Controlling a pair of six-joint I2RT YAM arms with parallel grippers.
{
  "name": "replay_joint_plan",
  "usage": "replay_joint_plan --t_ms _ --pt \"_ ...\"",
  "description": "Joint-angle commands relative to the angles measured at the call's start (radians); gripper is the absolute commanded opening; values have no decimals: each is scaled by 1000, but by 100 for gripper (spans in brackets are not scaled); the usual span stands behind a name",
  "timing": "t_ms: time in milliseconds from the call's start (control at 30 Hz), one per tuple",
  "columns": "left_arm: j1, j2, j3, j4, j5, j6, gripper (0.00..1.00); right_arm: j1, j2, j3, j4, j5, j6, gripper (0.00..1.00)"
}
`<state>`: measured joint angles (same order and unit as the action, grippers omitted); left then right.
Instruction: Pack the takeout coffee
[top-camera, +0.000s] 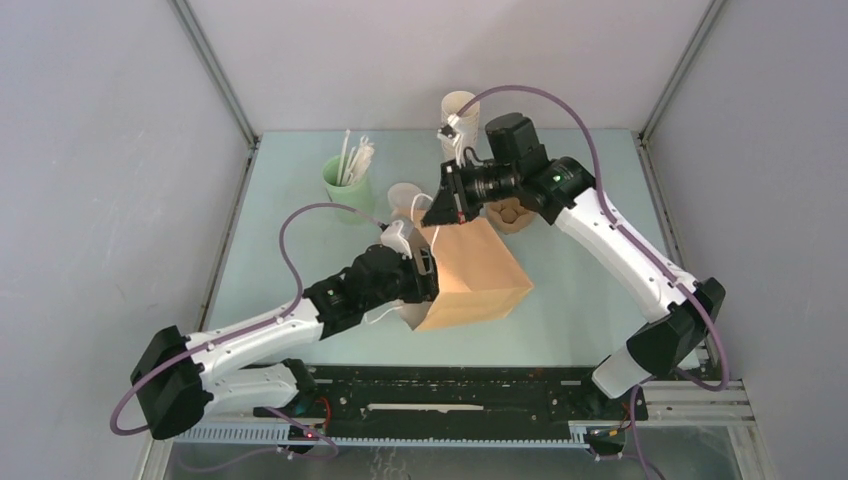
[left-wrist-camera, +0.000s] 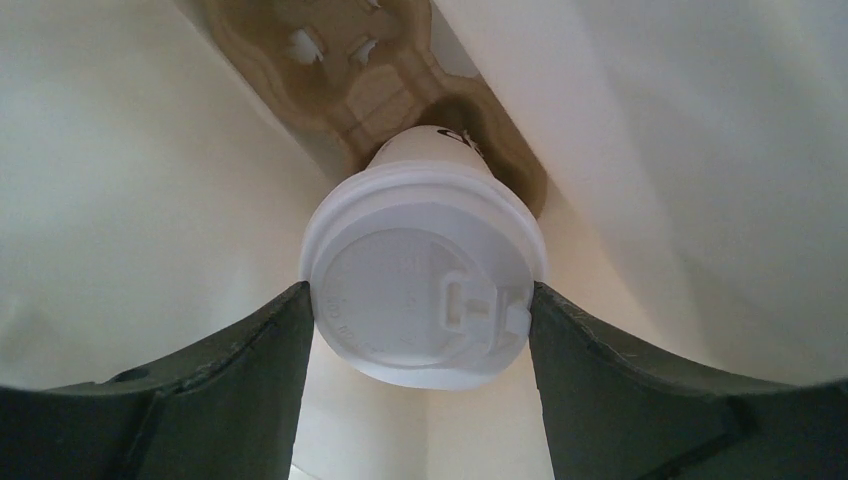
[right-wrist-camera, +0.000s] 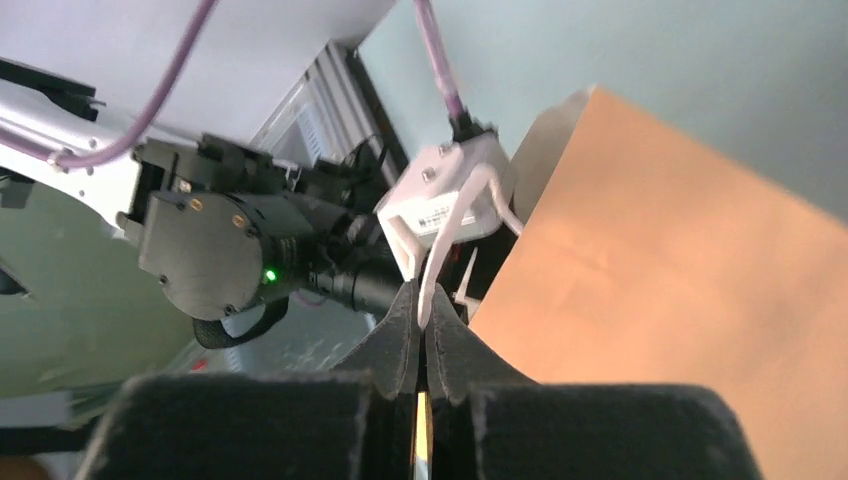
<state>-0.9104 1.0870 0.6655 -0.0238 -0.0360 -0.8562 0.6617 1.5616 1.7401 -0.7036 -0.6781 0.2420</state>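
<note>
Pale green table (top-camera: 575, 330) between grey walls (top-camera: 90, 180)

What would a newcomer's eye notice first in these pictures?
The brown paper bag lying mid-table, the left gripper inside its mouth. There it holds the white-lidded takeout coffee before a cardboard carrier. The right gripper pinches the bag's white handle.

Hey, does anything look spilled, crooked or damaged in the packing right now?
No spill or damage shows. One oddity: the brown paper bag lies tipped over, so the lidded white paper cup in the left gripper sits sideways inside.
</note>
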Motion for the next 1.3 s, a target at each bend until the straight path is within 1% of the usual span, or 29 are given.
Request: replay_joint_plan --t_ms 0,67,167,233,333,400,500,600,633,800,900,967,1133,1267 --pt "2 -22 0 40 28 10 37 3 -61 -107 2 -49 114 0" --pt "6 -44 -1 -6 19 22 37 -2 -104 -189 -24 -29 82 0" --pt "27 -90 -5 -74 28 42 37 25 -144 -255 -53 -21 15 0" --pt "49 -124 -12 -106 74 54 38 29 -169 -297 -20 -35 7 0" --pt "69 -173 -29 -138 106 68 38 26 -197 -344 35 -57 -4 0" --pt "70 -194 -61 -93 118 53 38 16 -192 -356 89 -59 57 0" --pt "70 -179 -104 4 146 12 38 15 -176 -359 216 -71 208 0" --pt "70 -176 -134 94 118 -15 38 20 -172 -389 356 -81 331 0" --pt "70 -173 -135 117 106 -12 37 19 -172 -397 380 -81 354 0" --pt "70 -130 -142 229 68 -32 38 1 -169 -409 396 -95 381 0" --pt "68 -73 -120 274 91 -32 38 -25 -188 -436 412 -121 385 0" --pt "69 -31 -104 293 115 -33 38 -46 -205 -461 450 -154 391 0" --pt "70 34 -87 348 127 -36 38 -104 -220 -521 538 -211 438 0" --pt "70 93 -61 384 157 -43 38 -125 -229 -541 568 -234 448 0"
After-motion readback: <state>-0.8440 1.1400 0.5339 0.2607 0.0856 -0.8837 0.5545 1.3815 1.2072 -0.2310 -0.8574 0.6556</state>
